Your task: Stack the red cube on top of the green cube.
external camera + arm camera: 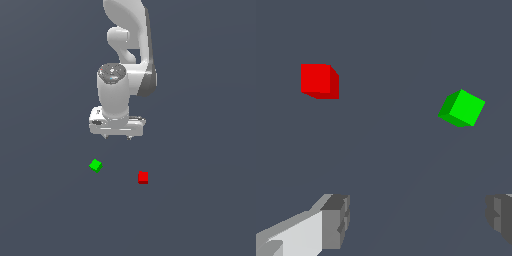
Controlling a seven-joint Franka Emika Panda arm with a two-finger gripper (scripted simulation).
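Cubes number two, one red cube (143, 177) and one green cube (95, 165), apart beneath the empty, wide-jawed gripper (416, 220).

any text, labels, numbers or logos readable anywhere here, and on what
None: no readable text in either view.
The red cube and the green cube have plain, unmarked faces.
The arm shows only grey mottling on its top cap, too blurred to tell whether it is lettering.
The fingers and the floor are bare of marks.
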